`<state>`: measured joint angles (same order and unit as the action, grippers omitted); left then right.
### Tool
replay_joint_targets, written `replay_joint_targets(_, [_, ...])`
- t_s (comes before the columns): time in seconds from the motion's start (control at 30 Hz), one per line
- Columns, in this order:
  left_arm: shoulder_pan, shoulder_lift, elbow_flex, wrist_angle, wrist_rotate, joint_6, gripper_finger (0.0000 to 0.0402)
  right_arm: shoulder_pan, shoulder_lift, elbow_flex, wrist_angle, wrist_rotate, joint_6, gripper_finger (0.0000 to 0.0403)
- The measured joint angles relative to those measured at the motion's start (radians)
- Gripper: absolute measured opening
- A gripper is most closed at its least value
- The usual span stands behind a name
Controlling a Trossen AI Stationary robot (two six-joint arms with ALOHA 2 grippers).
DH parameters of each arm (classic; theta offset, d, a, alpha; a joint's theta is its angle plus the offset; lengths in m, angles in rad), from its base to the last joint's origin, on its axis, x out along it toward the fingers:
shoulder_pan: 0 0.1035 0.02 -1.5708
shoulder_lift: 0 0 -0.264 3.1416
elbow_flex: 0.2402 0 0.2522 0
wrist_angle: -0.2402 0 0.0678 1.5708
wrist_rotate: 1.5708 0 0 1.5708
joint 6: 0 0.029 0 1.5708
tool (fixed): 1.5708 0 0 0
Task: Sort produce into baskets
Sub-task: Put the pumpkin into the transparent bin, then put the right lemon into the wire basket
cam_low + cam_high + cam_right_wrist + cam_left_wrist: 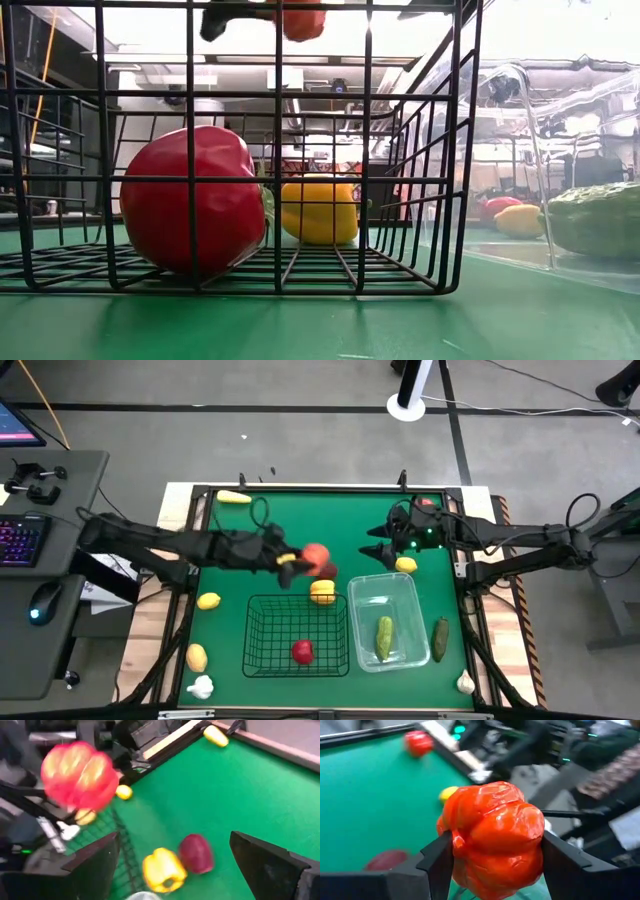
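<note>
Left fingers (492, 857) around red pepper (492, 837), underside seemingly hidden.

No readable text or labels anywhere

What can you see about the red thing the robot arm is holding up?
It is a shiny red bell pepper, lumpy with rounded lobes, and it looks like a plastic toy. The left gripper pinches it between two dark fingers, one on each side. It hangs in the air above the green table, just beyond the black wire basket. Nothing else touches it.
</note>
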<state>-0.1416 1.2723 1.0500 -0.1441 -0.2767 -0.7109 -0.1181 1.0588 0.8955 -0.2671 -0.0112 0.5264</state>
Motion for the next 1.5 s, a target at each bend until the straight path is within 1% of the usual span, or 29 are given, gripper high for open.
replay_joint_targets(0.07, [-0.014, 0.049, 0.000, 0.076, 0.048, 0.053, 0.0218, 0.000, 0.000, 0.000, 0.032, -0.058, 0.045, 0.0367])
replay_joint_targets(0.13, [-0.018, 0.087, 0.000, 0.124, 0.118, 0.092, 0.0219, 0.000, -0.006, 0.000, 0.097, -0.116, 0.095, 0.0367])
replay_joint_targets(0.2, [-0.018, 0.117, 0.000, 0.150, 0.181, 0.129, 0.0235, 0.001, -0.020, 0.000, 0.206, -0.139, 0.157, 0.0367])
replay_joint_targets(0.27, [-0.019, 0.140, 0.000, 0.170, 0.211, 0.176, 0.0247, 0.001, -0.032, 0.000, 0.318, -0.140, 0.204, 0.0367])
replay_joint_targets(0.37, [-0.027, 0.178, 0.000, 0.252, 0.219, 0.267, 0.0249, 0.001, -0.049, 0.000, 0.434, -0.109, 0.239, 0.0367])
replay_joint_targets(0.43, [-0.028, 0.211, 0.001, 0.325, 0.221, 0.318, 0.0245, 0.001, -0.059, 0.000, 0.474, -0.092, 0.242, 0.0367])
replay_joint_targets(0.53, [-0.023, 0.282, 0.002, 0.485, 0.225, 0.347, 0.0242, 0.001, -0.068, 0.000, 0.501, -0.052, 0.241, 0.0367])
replay_joint_targets(0.63, [-0.015, 0.362, 0.002, 0.625, 0.225, 0.346, 0.0244, 0.001, -0.068, 0.000, 0.539, -0.045, 0.233, 0.0367])
replay_joint_targets(0.7, [-0.014, 0.415, 0.024, 0.661, 0.223, 0.347, 0.0251, 0.001, -0.068, 0.000, 0.565, -0.043, 0.233, 0.0367])
replay_joint_targets(0.83, [-0.015, 0.510, 0.115, 0.666, 0.221, 0.351, 0.0268, 0.001, -0.068, 0.000, 0.587, -0.044, 0.217, 0.0367])
replay_joint_targets(0.97, [-0.015, 0.595, 0.221, 0.600, 0.244, 0.366, 0.0289, 0.001, -0.068, 0.000, 0.588, -0.047, 0.213, 0.0367])
replay_joint_targets(1.1, [-0.015, 0.647, 0.344, 0.442, 0.276, 0.368, 0.0316, 0.001, -0.074, 0.000, 0.593, -0.070, 0.198, 0.0367])
replay_joint_targets(1.23, [-0.012, 0.658, 0.425, 0.285, 0.275, 0.385, 0.0342, 0.001, -0.111, 0.000, 0.592, -0.123, 0.173, 0.0367])
replay_joint_targets(1.33, [-0.007, 0.643, 0.465, 0.189, 0.253, 0.357, 0.0350, 0.001, -0.166, 0.000, 0.565, -0.137, 0.140, 0.0367])
replay_joint_targets(1.4, [0.001, 0.619, 0.477, 0.101, 0.238, 0.327, 0.0352, 0.000, -0.213, 0.000, 0.494, -0.125, 0.123, 0.0367])
replay_joint_targets(1.5, [0.011, 0.558, 0.477, -0.056, 0.223, 0.320, 0.0352, 0.000, -0.299, 0.000, 0.258, -0.097, 0.122, 0.0367])
